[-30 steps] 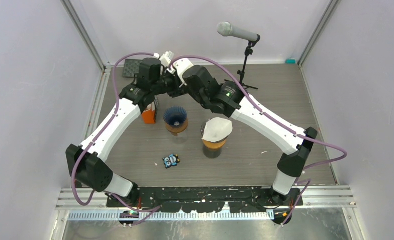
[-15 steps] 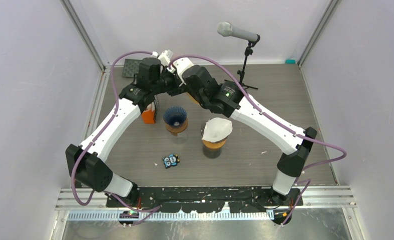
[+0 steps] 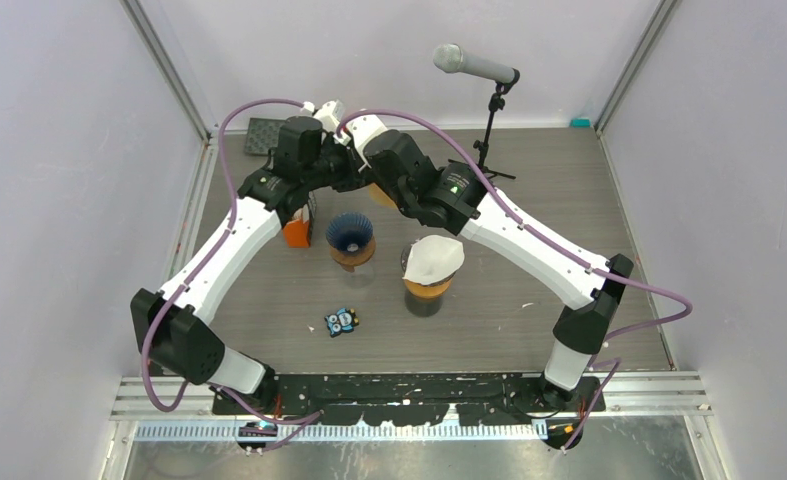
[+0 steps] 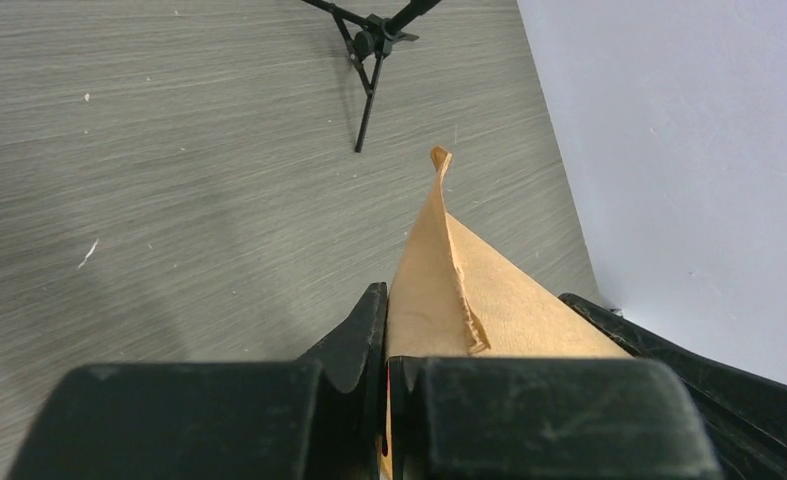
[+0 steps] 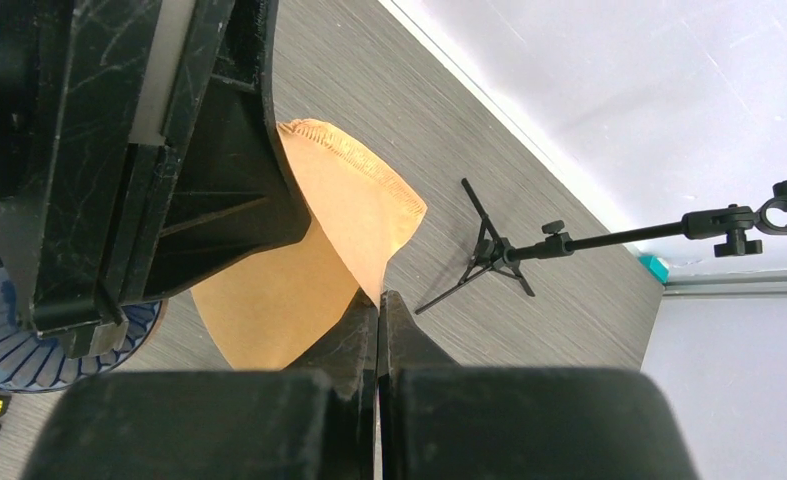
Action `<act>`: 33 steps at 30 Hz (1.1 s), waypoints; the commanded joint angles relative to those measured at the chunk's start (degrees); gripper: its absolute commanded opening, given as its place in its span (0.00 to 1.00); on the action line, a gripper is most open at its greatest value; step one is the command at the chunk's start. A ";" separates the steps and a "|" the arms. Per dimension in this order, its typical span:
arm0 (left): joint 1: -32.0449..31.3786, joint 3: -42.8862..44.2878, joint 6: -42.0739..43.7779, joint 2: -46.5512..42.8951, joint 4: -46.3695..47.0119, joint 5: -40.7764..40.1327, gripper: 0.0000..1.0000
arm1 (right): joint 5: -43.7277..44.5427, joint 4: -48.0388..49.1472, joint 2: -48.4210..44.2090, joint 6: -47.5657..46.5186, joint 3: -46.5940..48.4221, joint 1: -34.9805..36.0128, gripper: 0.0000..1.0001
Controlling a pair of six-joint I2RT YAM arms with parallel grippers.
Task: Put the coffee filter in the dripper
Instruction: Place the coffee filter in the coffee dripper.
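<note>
Left arm and right arm meet far forward, jaws clamped.

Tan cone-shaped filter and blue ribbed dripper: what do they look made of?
Tan cone-shaped filter: thin matte unbleached paper, judging by its crimped seam and curled tip. Blue ribbed dripper: probably moulded plastic, possibly glazed ceramic; the even ribs fit both.

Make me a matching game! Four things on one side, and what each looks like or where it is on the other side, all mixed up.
Things:
1. brown filter
2. dripper
3. microphone
4. white filter

Clues:
A. on a tripod stand
B. draped over the orange cup
C. blue, ribbed inside
D. pinched by the left gripper and right gripper

Pairs: 1-D, 2-C, 3-A, 4-B
</note>
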 commanded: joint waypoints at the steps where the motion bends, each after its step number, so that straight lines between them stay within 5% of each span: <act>1: -0.15 1.12 2.72 -2.97 0.42 -2.46 0.04 | 1.80 1.93 -1.02 -0.78 1.89 0.17 0.01; 18: -0.15 0.63 3.63 -4.07 0.20 -3.02 0.19 | 2.21 1.99 -0.93 -0.46 2.36 0.15 0.00; 33: -0.15 -0.84 -3.95 -2.73 3.34 4.23 0.37 | 2.92 2.14 0.82 3.72 4.56 0.11 0.01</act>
